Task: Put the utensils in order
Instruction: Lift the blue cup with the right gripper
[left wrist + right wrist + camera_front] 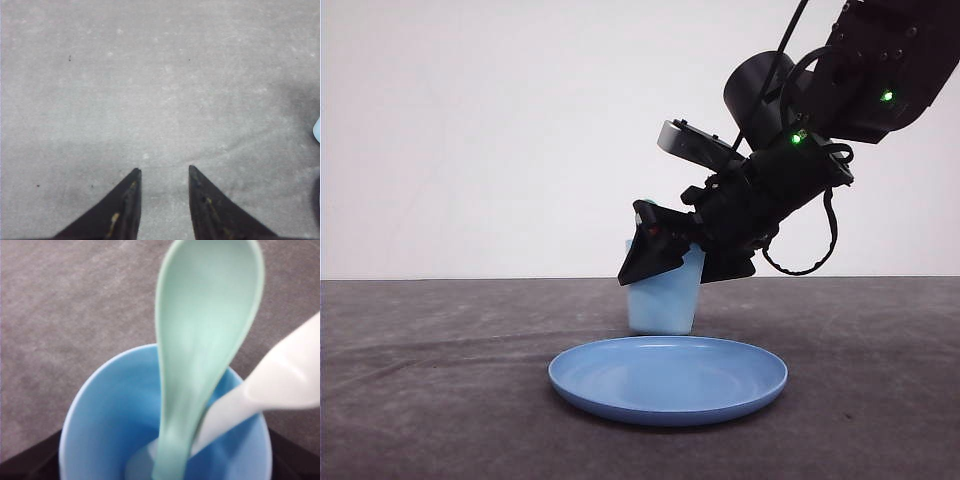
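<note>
Grey table (440, 400): spoon (200, 340) and fork (280, 380) in cup (110, 410) beneath right gripper (665, 255), grip unclear.

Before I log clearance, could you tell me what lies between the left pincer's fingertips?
Nothing but bare grey table; the left pincer hangs open above it in the left wrist view.

The left claw (164, 172) hangs parted over the bare grey table (160, 90).

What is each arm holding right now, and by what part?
The left gripper holds nothing; its fingers are apart over bare table. The right gripper grips the cup by its upper wall.
</note>
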`<action>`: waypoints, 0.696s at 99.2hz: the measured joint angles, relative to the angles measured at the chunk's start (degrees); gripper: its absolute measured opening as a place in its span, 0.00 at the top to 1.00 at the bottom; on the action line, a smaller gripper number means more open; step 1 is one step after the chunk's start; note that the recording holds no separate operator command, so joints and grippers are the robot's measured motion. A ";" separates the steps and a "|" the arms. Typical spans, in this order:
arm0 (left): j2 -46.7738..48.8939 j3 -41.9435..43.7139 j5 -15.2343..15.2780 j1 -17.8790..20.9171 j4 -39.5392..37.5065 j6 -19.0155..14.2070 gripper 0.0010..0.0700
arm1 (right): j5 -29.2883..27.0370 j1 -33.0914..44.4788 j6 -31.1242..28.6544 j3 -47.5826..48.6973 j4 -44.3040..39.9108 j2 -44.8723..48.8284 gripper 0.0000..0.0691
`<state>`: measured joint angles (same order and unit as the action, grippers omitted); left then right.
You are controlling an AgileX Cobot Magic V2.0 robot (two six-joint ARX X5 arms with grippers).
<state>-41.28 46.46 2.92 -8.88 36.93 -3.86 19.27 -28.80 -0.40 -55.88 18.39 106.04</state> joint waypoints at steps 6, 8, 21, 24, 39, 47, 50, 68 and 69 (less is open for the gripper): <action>0.00 0.00 0.00 0.00 -0.07 0.02 0.78 | 0.00 0.00 0.00 0.00 -0.07 -0.02 0.32; 0.00 0.00 -0.02 0.00 -0.09 0.02 0.78 | 0.00 0.00 0.00 0.00 -0.11 -0.02 0.32; 0.00 0.00 0.00 0.00 -0.09 0.48 0.78 | -0.07 -0.02 0.00 0.00 -2.56 -1.64 0.32; 0.00 0.00 0.00 0.00 -0.09 0.66 0.78 | -0.09 -0.04 0.02 0.00 -3.13 -2.45 0.32; 0.00 0.00 0.00 0.00 -0.11 1.20 0.78 | -0.11 -0.22 0.26 0.00 -6.16 -7.93 0.32; 0.00 0.00 0.00 0.00 -0.13 1.31 0.78 | -0.11 -0.31 0.46 -0.02 -9.27 -10.97 0.32; 0.00 0.00 0.00 0.00 -0.11 1.31 0.78 | -0.11 -0.35 0.57 -0.02 -10.56 -11.89 0.32; 0.00 0.00 0.00 0.00 -0.15 1.31 0.78 | -1.60 -1.09 3.37 0.15 -20.92 -17.70 0.32; 0.00 0.00 0.00 0.00 -0.15 1.31 0.78 | -1.68 -1.25 3.56 0.26 -21.29 -18.12 0.32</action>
<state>-41.28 46.46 2.92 -8.88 36.77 -2.55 17.58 -30.04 3.16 -55.62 -2.90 87.92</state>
